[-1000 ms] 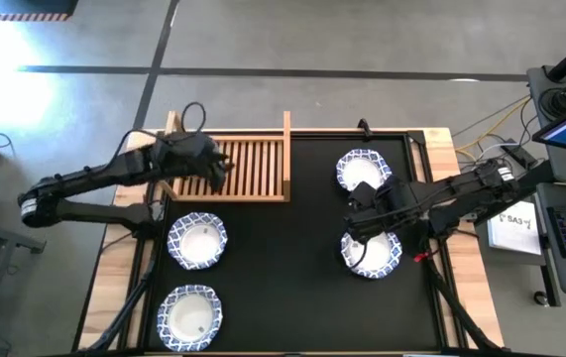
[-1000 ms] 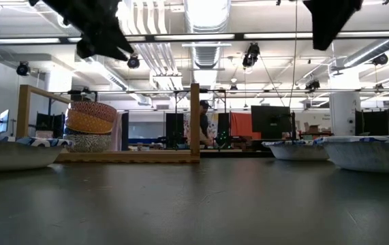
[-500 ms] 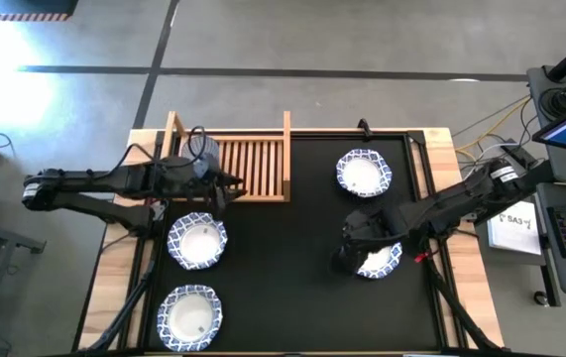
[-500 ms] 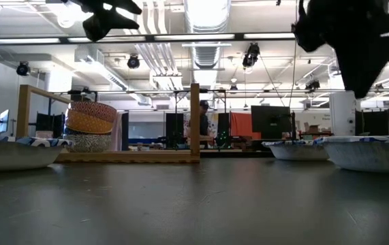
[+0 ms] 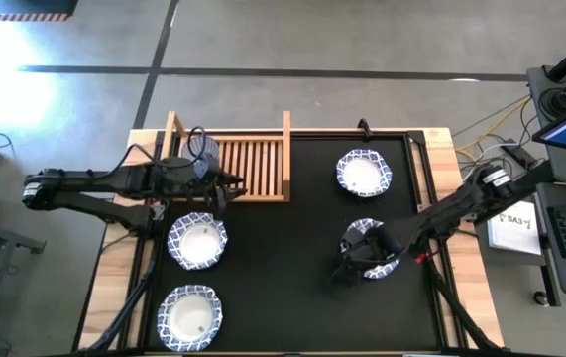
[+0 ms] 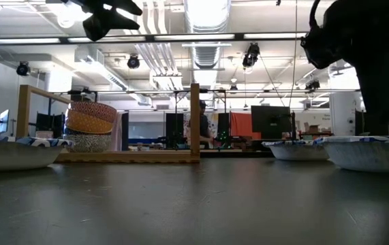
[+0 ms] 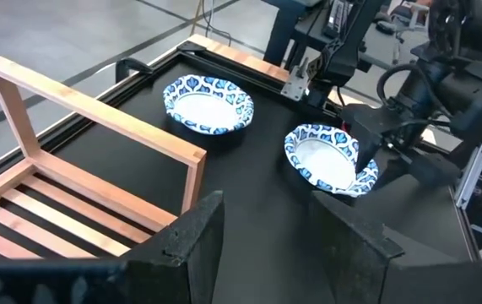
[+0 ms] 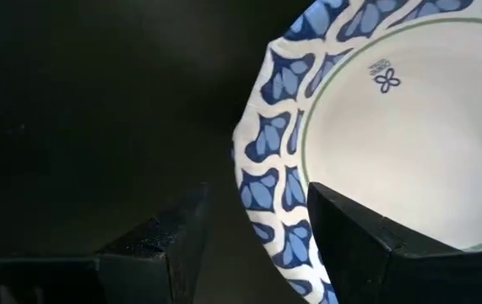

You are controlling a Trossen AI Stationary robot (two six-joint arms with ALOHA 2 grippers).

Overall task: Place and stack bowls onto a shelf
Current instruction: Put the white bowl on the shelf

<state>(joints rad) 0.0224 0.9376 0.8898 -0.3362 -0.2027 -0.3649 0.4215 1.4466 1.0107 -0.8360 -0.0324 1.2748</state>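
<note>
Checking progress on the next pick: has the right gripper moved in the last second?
Yes. The right gripper has dropped toward the near table edge, from between the two right-side bowls to the left rim of the nearer bowl, fingers open.

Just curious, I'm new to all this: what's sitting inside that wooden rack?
In the shelf, at its left end, is a stack of small bowls: patterned on top, yellow below, another patterned one lowest. From above, the left arm covers that end, so anything else there stays hidden.

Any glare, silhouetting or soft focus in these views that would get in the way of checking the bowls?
Low view: bright ceiling lights leave the right tool a black silhouette, and the stacked small bowls on the shelf are small but legible. Right wrist view: the white bowl is sharp, the black mat underexposed. High view: pale glare on the floor at left, the table evenly lit.
</note>
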